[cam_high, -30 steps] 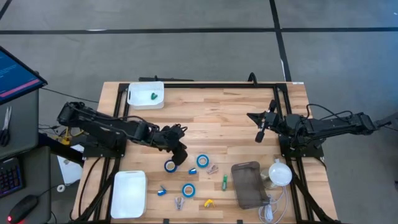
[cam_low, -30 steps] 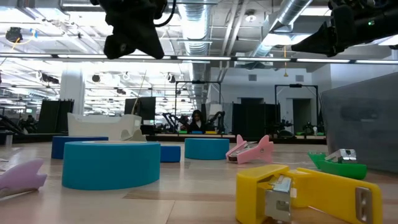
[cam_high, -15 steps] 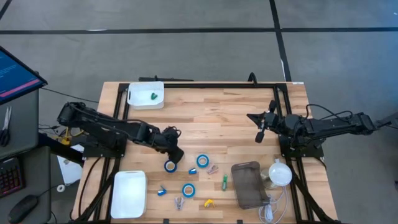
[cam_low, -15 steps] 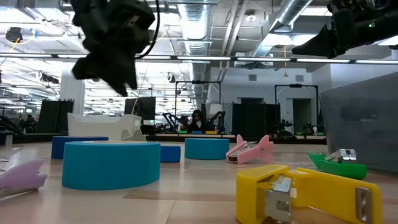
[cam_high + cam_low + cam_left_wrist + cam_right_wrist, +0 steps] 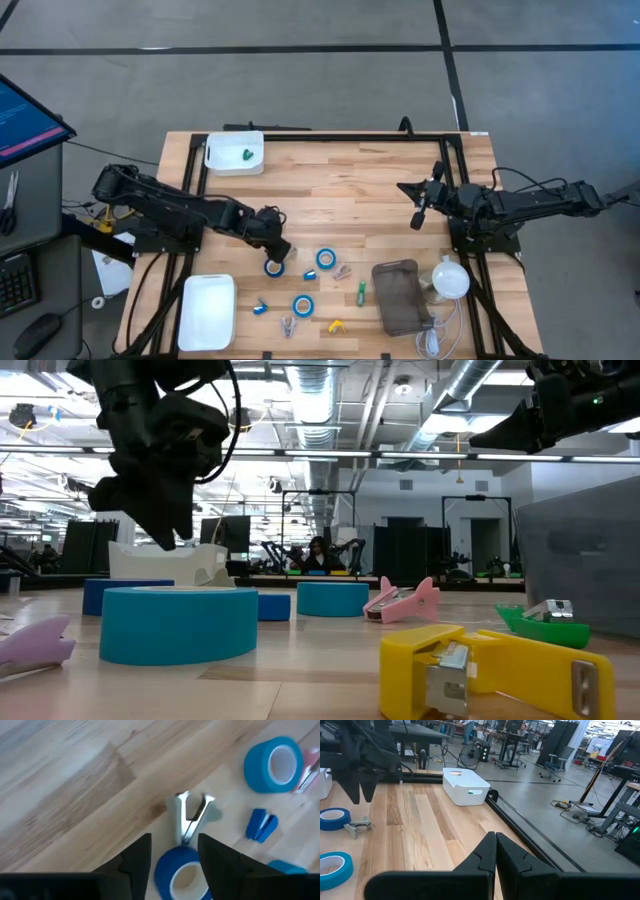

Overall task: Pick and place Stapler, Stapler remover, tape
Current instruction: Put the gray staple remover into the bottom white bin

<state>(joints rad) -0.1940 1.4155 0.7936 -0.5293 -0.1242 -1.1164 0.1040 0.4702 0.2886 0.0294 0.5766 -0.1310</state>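
Three blue tape rolls lie flat on the wooden table: one (image 5: 274,267) under my left gripper, one (image 5: 325,259) to its right, one (image 5: 303,305) nearer the front. My left gripper (image 5: 277,251) points steeply down, open, hanging just above the first roll (image 5: 181,871); its fingers (image 5: 135,860) stand over the far edge of that roll without touching. A silver staple remover (image 5: 190,816) lies just beyond that roll. A green stapler (image 5: 361,291) lies right of the rolls. My right gripper (image 5: 420,214) waits shut, level, above the table's right part.
Small removers lie around: pink (image 5: 343,271), blue (image 5: 260,308), purple (image 5: 288,325), yellow (image 5: 336,326). A white tray (image 5: 206,311) sits at the near left. A white bin (image 5: 235,152) holding a green item stands at the far left. A brown-grey bin (image 5: 398,297) and a white lamp (image 5: 450,278) lie near right.
My left gripper has sunk toward the tape roll below it, shifting slightly toward the table's left edge. It has rolled about its own axis and opened its fingers. No object has moved.
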